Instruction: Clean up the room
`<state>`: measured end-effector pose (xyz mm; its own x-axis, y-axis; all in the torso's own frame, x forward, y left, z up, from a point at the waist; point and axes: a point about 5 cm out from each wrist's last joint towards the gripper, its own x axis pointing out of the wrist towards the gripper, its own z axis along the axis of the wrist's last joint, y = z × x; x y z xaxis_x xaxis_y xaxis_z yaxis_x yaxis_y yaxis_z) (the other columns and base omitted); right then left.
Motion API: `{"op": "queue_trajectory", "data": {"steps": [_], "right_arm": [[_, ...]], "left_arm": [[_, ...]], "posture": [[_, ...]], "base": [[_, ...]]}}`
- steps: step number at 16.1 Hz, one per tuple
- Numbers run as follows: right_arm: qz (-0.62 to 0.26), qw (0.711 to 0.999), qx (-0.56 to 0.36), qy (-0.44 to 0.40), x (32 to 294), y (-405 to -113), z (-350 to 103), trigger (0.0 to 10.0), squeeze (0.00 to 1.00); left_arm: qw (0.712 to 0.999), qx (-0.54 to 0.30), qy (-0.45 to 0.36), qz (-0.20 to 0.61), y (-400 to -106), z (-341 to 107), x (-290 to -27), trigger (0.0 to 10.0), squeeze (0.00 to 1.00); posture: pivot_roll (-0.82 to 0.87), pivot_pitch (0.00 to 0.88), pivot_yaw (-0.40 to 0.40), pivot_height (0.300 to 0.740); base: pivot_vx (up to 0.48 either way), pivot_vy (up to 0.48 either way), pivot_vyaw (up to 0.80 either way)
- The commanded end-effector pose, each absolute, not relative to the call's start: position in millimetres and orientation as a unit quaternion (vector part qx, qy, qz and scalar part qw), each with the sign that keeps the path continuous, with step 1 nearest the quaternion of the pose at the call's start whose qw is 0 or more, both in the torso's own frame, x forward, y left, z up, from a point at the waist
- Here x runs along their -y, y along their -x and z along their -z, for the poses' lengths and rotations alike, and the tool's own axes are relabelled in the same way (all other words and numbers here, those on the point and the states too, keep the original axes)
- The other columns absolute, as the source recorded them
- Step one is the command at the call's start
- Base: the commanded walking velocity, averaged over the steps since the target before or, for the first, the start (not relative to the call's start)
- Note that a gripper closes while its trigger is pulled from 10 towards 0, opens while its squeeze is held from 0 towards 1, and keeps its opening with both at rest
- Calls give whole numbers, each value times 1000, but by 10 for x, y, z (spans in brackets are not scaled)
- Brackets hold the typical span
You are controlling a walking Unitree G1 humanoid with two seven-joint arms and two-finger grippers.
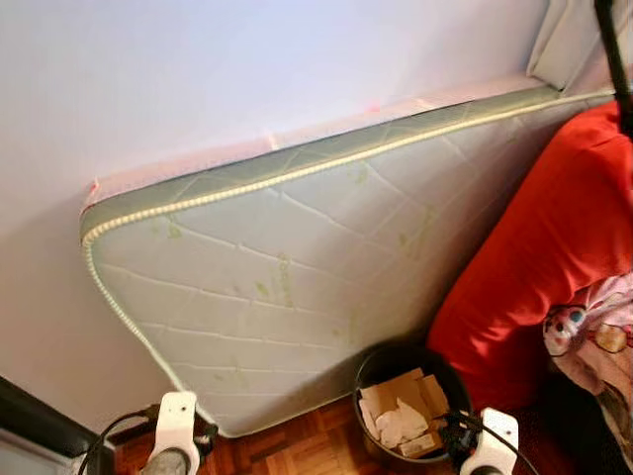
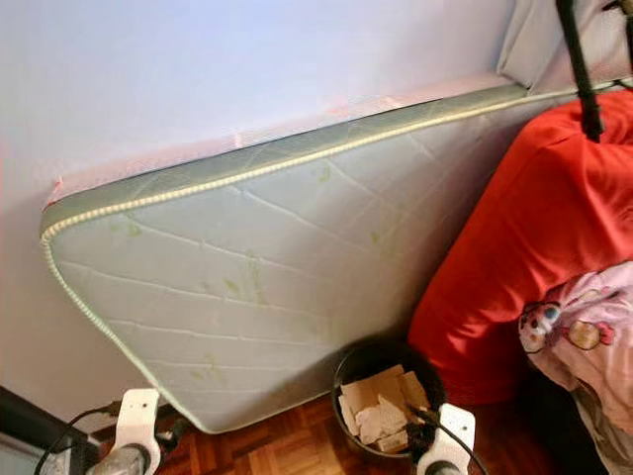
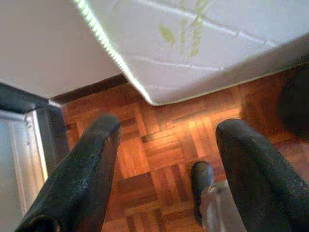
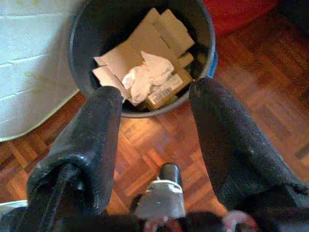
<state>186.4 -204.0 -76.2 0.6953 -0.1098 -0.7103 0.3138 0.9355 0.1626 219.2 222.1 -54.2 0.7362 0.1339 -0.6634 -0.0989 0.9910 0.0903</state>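
I see the black bin (image 4: 140,58) on the parquet floor (image 3: 159,145), holding cardboard (image 4: 159,43) and crumpled paper (image 4: 145,77), just right of the leaning mattress (image 1: 297,267). My right gripper (image 4: 154,130) hangs above it, fingers apart and empty; my left gripper (image 3: 166,164) is likewise spread.

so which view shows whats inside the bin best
The right wrist view: it looks down into the bin at cardboard and crumpled paper. Both eye views show it lower down, partly cut off by the right wrist. The left wrist view catches a dark edge.
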Motion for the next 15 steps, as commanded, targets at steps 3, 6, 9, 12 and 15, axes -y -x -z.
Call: {"op": "queue_trajectory", "data": {"steps": [3, 6, 9, 12, 15], "right_arm": [[122, 902, -391, -135, 2093, -1763, 808, 10000, 0], [119, 900, -399, -131, 2071, -1749, 822, 10000, 0], [94, 902, -407, -109, 2088, -1741, 822, 10000, 0], [82, 904, -410, -89, 2154, -1747, 806, 10000, 0], [102, 906, -396, -106, 2196, -1758, 788, 10000, 0]], "left_arm": [[930, -361, -20, -73, -2196, 548, -2218, 10000, 0], [924, -376, -28, -69, -2095, 604, -2244, 10000, 0], [921, -386, -41, -42, -2048, 633, -2239, 10000, 0], [919, -389, -57, -1, -2046, 646, -2166, 10000, 0], [915, -400, -39, -22, -1985, 683, -2176, 10000, 0]], "posture": [[17, 0, 7, 718], [18, 0, 9, 718], [35, 0, 11, 718], [32, 0, 8, 718], [7, 0, 19, 718]], "base": [[0, 0, 0], [0, 0, 0], [0, 0, 0], [0, 0, 0], [0, 0, 0]]}}
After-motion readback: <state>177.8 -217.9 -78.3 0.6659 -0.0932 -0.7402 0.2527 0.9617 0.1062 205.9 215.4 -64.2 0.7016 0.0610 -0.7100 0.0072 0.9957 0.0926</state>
